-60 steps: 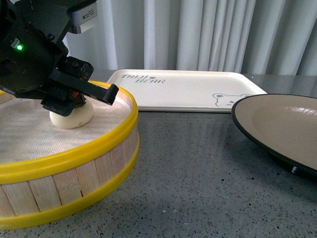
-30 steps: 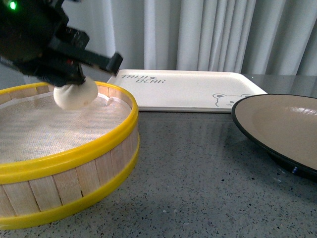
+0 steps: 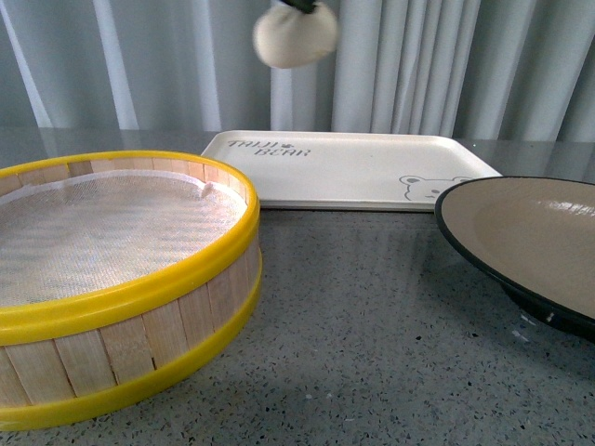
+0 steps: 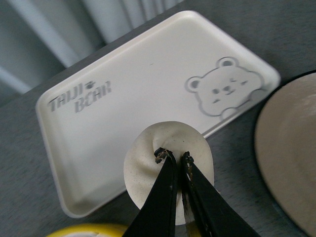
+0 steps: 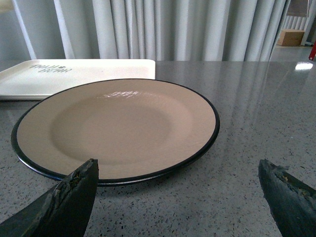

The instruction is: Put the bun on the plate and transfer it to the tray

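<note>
The bun (image 3: 296, 35) hangs in the air well above the bench (image 3: 372, 325), pinched at its pleated top by the left hand (image 4: 173, 157), whose fingers are closed tight on it; seen from the left wrist, it is over the tray's edge, short of the plate (image 5: 118, 123). The yellow-rimmed steamer basket (image 3: 139, 288) holds only its mesh liner, so I judge the pick-up done. The plate is bare and stands on the bench just beside the tray (image 3: 353, 172), not on it; the tray carries nothing either. The right hand (image 5: 176, 165) is spread wide and grips nothing; it sits low by the plate's rim, one finger to each side, and looks ready for the plate. What is left, as I read it: carry the bun across to the plate; set it down and let go; then move the plate, bun aboard, onto the tray. Most of the task lies ahead.
</note>
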Action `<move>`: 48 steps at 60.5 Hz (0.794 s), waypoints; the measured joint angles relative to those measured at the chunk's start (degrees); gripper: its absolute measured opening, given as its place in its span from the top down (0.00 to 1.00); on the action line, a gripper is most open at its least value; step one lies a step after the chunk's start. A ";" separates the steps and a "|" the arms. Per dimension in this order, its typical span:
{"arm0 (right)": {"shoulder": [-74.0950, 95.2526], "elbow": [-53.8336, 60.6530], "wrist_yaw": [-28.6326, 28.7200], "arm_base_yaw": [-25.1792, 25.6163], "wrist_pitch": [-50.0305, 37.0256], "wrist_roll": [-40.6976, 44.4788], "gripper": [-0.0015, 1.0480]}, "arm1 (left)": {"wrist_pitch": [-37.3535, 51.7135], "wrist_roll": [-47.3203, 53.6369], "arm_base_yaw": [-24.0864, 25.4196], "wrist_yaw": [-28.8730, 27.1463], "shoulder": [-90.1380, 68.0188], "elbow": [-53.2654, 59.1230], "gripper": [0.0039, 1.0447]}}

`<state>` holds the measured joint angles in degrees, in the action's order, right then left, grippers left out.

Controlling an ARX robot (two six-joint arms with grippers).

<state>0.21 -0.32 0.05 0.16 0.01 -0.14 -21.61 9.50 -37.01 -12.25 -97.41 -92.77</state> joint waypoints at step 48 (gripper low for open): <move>0.00 0.00 0.00 0.00 0.00 0.00 0.08 | -2.14 -4.48 -13.09 8.90 -16.15 -10.99 0.97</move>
<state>0.21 -0.32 0.05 0.16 0.01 -0.14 -23.75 5.02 -50.11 -3.36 -113.56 -103.77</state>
